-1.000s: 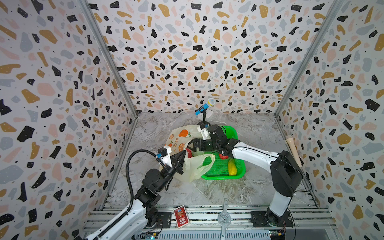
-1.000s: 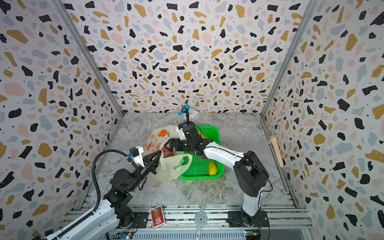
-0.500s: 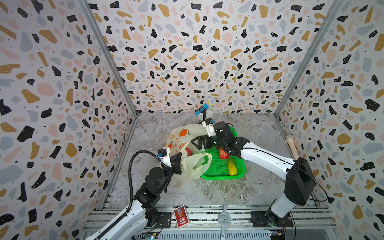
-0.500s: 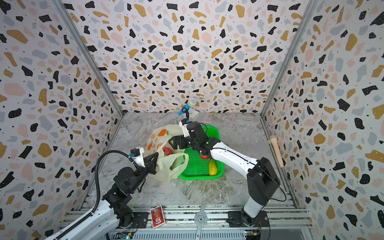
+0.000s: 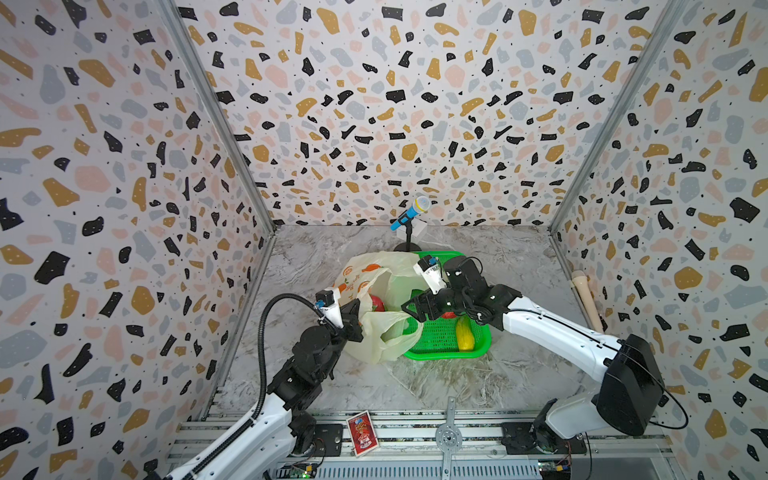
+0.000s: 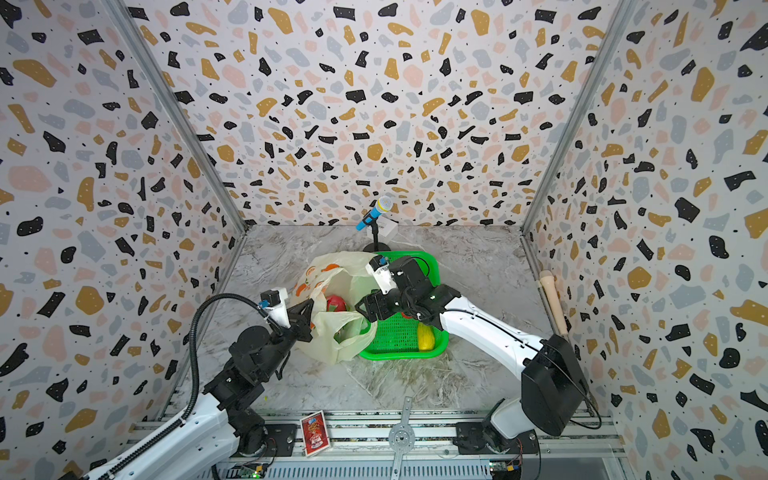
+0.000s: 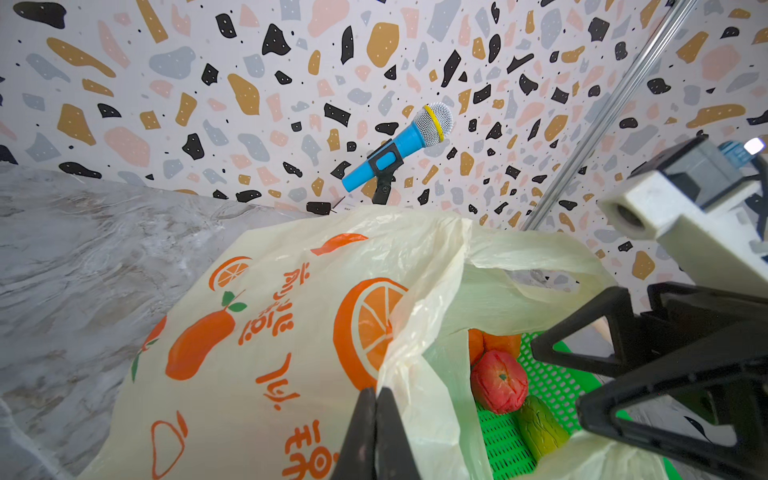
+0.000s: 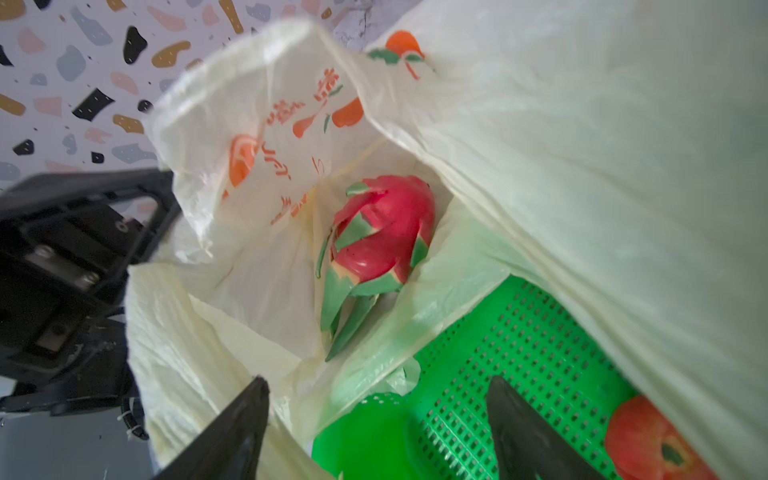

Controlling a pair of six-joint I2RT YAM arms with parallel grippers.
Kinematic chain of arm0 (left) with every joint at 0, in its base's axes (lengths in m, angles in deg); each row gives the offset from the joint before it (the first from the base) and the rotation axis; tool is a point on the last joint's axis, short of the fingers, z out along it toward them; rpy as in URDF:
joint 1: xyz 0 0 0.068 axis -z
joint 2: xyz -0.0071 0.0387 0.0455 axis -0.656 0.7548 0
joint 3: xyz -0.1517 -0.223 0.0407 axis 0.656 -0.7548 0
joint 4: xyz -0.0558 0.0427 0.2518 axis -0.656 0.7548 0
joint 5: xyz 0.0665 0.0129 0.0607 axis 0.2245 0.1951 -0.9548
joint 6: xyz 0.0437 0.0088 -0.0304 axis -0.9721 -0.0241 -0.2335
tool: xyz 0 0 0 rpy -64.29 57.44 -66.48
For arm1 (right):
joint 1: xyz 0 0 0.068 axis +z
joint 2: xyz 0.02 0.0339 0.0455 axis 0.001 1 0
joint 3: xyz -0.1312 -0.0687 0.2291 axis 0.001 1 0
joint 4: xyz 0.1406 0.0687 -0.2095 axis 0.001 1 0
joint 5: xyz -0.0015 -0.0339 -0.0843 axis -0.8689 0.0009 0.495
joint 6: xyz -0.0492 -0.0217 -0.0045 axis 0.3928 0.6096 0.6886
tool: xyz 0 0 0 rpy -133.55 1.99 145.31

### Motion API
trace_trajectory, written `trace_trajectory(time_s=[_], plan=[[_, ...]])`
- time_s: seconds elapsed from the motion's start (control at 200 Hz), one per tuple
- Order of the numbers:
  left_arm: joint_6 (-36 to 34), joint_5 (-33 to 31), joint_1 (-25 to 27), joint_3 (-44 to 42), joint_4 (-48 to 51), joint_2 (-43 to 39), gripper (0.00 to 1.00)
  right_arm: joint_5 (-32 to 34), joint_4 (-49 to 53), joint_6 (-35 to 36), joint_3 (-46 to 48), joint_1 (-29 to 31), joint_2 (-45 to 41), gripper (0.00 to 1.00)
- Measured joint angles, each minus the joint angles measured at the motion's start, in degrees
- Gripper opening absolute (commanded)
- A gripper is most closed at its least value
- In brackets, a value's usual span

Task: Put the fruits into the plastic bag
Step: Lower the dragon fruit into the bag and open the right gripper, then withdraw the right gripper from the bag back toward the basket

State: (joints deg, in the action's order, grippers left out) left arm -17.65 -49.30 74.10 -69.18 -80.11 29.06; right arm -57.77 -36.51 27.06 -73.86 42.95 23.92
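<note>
On the left, our left gripper [image 7: 376, 392] has shifted and turned a little in the last second: its fingers are pressed together on the near-left rim of the plastic bag [image 5: 376, 340], holding the mouth up and open toward the right.

Inside the bag, the pink-red dragon fruit [image 8: 382, 232] lies on the bottom film, touching neither arm. We count that fruit as delivered.

What has changed more is our right gripper [image 5: 417, 309]. A second ago it was reaching left over the bag's mouth. Now it has drawn back to the right and hangs where the bag's lip drapes over the left edge of the green basket [image 5: 444, 356]. Its jaws are apart with nothing between them, a little narrower than before.

To the right, in the basket, fruits are left: the red apple [image 7: 498, 382], an orange [image 7: 494, 343] just behind it, and a yellow fruit [image 5: 465, 338] at the near right.

So we judge one drop finished and the next pick starting, with most of the fruits not yet bagged.
</note>
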Motion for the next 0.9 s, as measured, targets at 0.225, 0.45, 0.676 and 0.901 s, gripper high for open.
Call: trace_trajectory(time_s=[0.225, 0.45, 0.676, 0.901], plan=[[-0.7, 1.1, 0.0, 0.5, 0.0, 0.3, 0.0, -2.5, -3.3, -5.3, 3.3, -4.4, 0.7, 0.61], [-1.2, 1.6, 0.0, 0.5, 0.0, 0.3, 0.0, -5.4, -7.4, -8.4, 3.3, -6.0, 3.3, 0.64], [-1.4, 1.7, 0.0, 0.5, -0.1, 0.3, 0.0, -10.1, -10.3, -11.1, 3.3, -6.0, 7.5, 0.66], [-1.6, 2.0, 0.0, 0.5, -0.3, 0.3, 0.0, -14.2, -11.0, -12.3, 2.9, -5.8, 11.6, 0.68]])
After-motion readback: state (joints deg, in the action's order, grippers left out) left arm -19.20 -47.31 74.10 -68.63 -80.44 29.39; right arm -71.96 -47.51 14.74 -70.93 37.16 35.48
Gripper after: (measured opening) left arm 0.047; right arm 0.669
